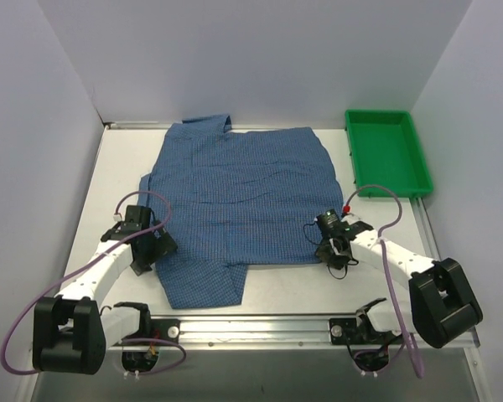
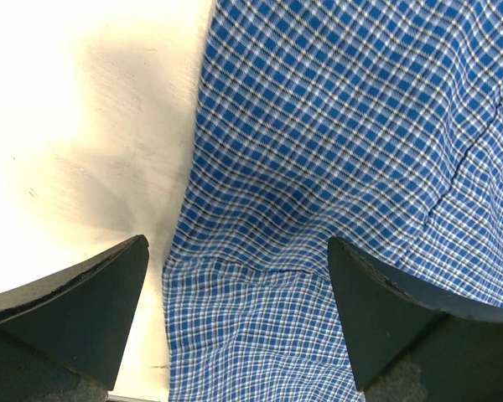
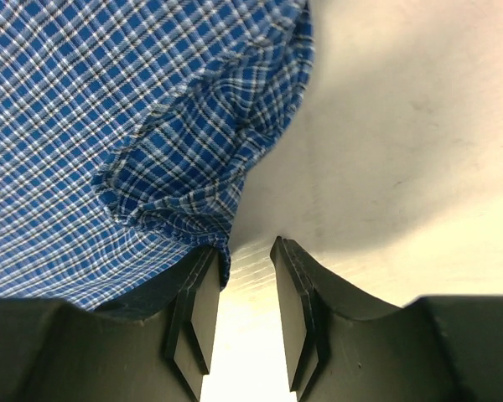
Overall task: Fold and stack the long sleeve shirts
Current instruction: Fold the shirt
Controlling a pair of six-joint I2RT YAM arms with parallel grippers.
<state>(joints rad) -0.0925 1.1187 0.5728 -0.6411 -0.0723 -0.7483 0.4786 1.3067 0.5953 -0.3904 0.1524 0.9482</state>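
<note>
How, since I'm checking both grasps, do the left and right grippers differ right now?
The left gripper has fingers spread wide; the right gripper has them nearly closed. The left gripper straddles the shirt edge, one finger over cloth, one over table; the right gripper has bunched cloth beside one finger, a thin edge of it dipping between the two. Both hold nothing.

I read the shirt (image 1: pixel 239 201) as blue with a fine white-and-dark check, the same weave under my left hand (image 2: pixel 236 251) and beside my right hand (image 3: pixel 245 247). Their fingers (image 2: pixel 75 310) are black. The surface (image 1: pixel 117 167) is off-white, the tray (image 1: pixel 387 155) beyond my right hand bright green, the cable (image 1: pixel 392 285) purple
</note>
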